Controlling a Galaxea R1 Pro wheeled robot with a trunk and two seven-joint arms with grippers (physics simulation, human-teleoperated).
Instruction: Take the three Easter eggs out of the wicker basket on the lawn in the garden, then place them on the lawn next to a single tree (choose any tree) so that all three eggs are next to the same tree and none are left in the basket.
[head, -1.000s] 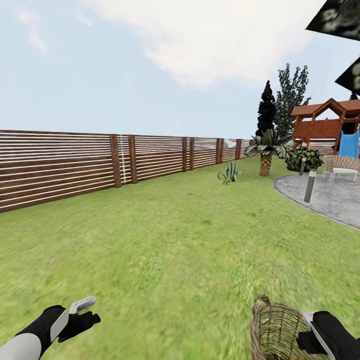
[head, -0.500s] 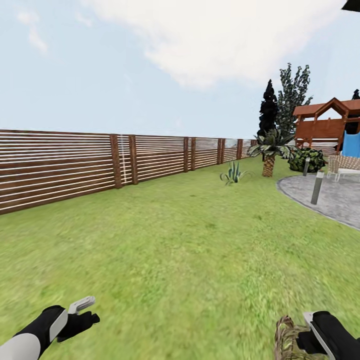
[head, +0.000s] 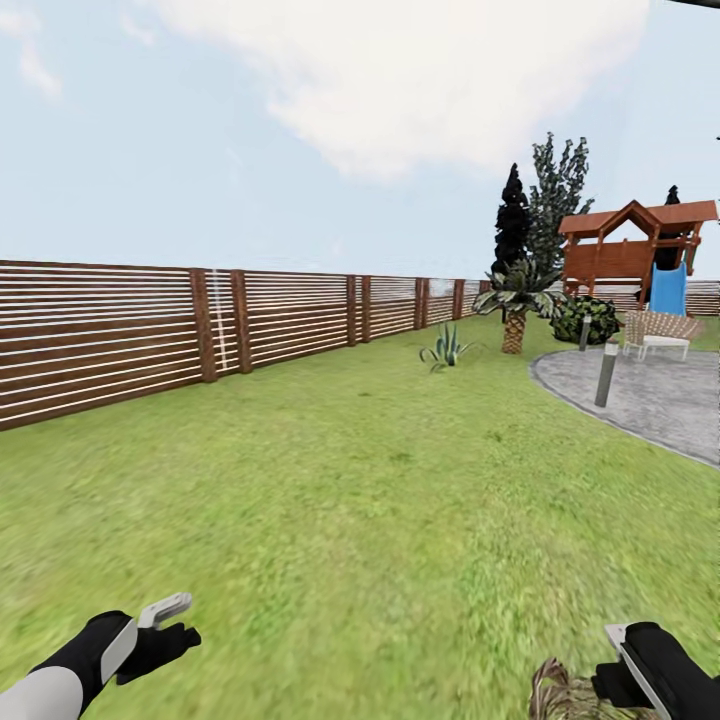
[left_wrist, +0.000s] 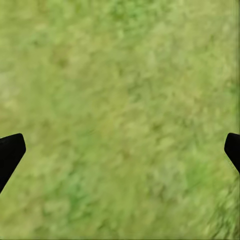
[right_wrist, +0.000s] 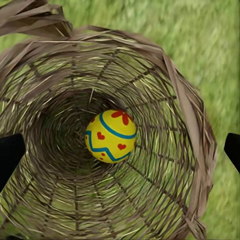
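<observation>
Wicker basket (head: 560, 695) slid toward frame's lower right as view panned; right hand (right_wrist: 120, 150) open above one Easter egg (right_wrist: 111, 136), empty.

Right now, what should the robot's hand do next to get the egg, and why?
Probably lower the right gripper straight down into the wicker basket. Its fingers are spread wide above the basket's mouth, and one Easter egg lies at the bottom, not yet held.
</observation>
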